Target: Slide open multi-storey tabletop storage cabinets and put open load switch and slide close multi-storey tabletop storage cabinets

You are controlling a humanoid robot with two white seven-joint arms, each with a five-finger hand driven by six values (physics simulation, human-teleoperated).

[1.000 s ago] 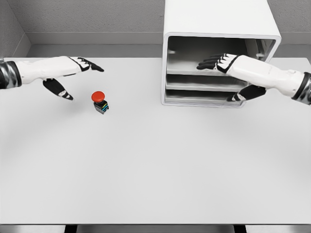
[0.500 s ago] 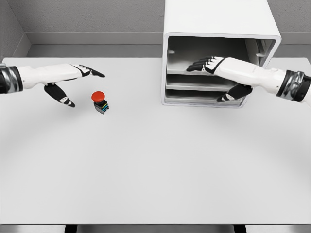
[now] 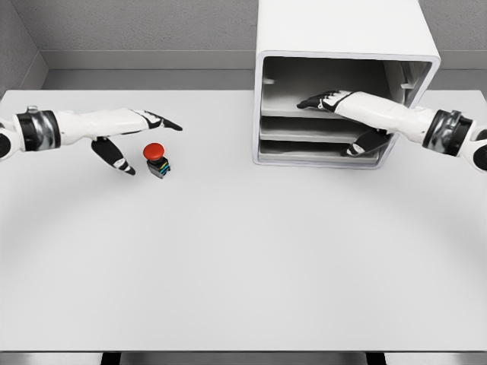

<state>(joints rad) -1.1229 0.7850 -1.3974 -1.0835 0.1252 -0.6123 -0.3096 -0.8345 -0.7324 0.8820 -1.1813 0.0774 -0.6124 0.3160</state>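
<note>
The load switch (image 3: 157, 159), a small dark block with a red round button on top, stands on the white table (image 3: 243, 258) at the left. My left hand (image 3: 144, 137) hovers around it, open, fingers stretched above and behind it and the thumb down at its left, not touching. The white storage cabinet (image 3: 342, 30) stands at the back right with its front open, showing stacked trays (image 3: 304, 141). My right hand (image 3: 331, 114) is in front of the cabinet, open, its fingers before the upper tray and its thumb lower, near the bottom tray's right end.
A grey wall runs behind the table. The table's front edge lies along the bottom of the head view.
My left hand has moved right, closing in over the switch. My right hand has shifted a little in front of the cabinet.
</note>
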